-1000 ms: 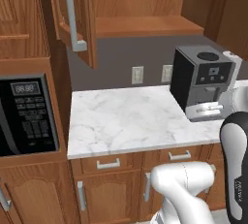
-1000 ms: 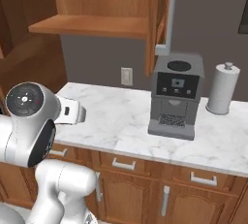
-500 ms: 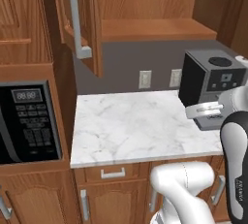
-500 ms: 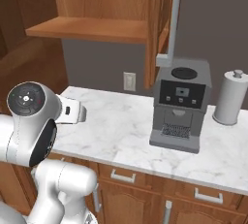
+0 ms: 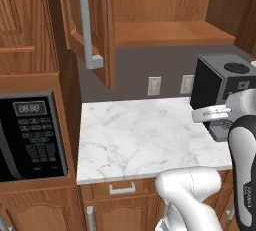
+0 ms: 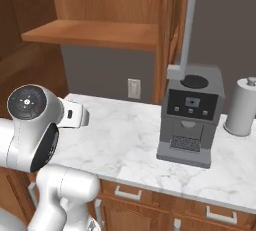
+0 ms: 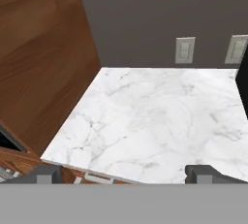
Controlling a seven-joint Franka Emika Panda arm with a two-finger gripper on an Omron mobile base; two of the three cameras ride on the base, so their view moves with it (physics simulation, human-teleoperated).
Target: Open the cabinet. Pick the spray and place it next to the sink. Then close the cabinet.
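My tool [image 7: 124, 173] hangs wide and empty over the near edge of the marble counter [image 7: 160, 121], its tips at 5 and 7 o'clock in the hand view. Beyond, at 3 o'clock in the right base view, stands the coffee machine [image 6: 190, 115] (paper towel roll [image 6: 242, 106] just past it). Higher, at 12 o'clock, the cabinet [image 5: 150, 25] stands with a door [image 5: 90, 25] swung out; I cannot see the spray.

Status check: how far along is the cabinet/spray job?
Done: cabinet door hangs open. In hand: nothing; the hand is open above the marble counter, holding no spray. Left: pick the spray, set it by the sink, close the cabinet.
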